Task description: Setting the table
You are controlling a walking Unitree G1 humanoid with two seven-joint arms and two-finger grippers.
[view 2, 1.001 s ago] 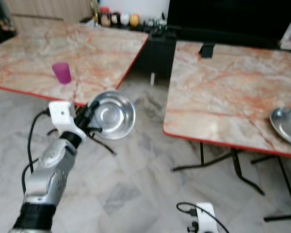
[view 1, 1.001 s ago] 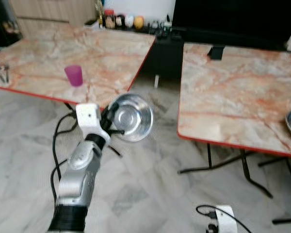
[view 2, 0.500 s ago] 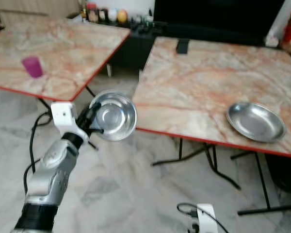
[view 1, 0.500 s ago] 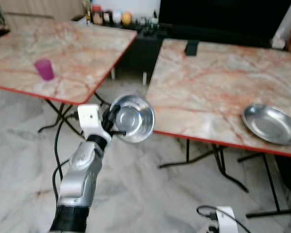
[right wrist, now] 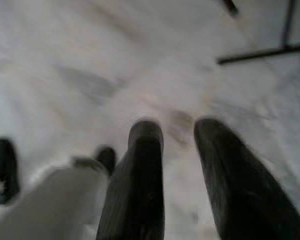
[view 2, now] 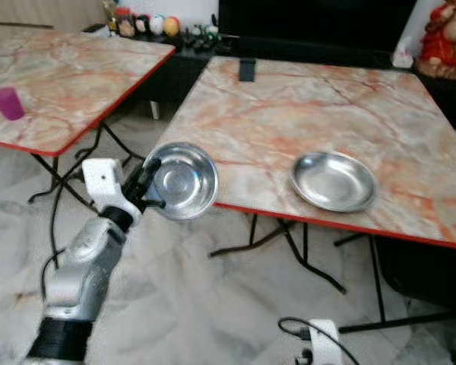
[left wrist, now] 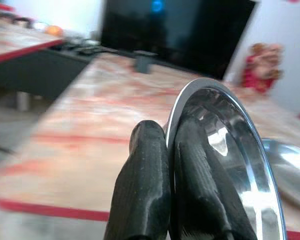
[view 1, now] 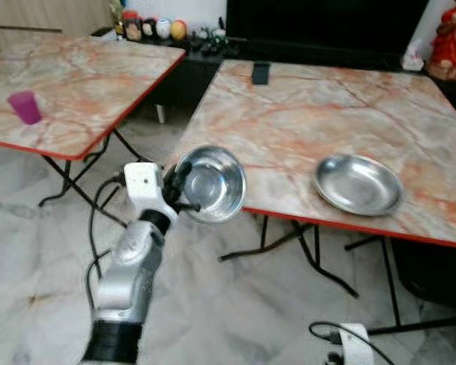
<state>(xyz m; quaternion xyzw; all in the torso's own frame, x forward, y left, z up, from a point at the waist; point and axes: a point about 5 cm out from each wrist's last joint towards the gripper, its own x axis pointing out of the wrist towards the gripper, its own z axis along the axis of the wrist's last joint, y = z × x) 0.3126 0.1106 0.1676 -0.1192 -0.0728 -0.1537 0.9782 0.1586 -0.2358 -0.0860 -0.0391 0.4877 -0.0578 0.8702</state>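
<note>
My left gripper (view 1: 176,185) is shut on the rim of a steel bowl (view 1: 210,184), held tilted in the air just off the near left corner of the marble table (view 1: 289,129). In the left wrist view the fingers (left wrist: 150,190) pinch the bowl (left wrist: 225,150) at its edge. A shallow steel plate (view 1: 358,183) lies on that table near its front edge, to the right of the bowl. My right gripper (right wrist: 177,145) hangs low over the floor with its fingers apart.
A second marble table (view 1: 68,84) stands to the left with a purple cup (view 1: 25,107) on it. A dark phone-like object (view 1: 260,73) lies at the far side of the near table. A black TV unit and small ornaments (view 1: 152,29) line the back wall. Folding table legs (view 1: 311,251) stand below.
The view has swung right, so the right table and its steel plate now sit in front of me. The bowl stays in my left gripper, now close to that table's corner.
</note>
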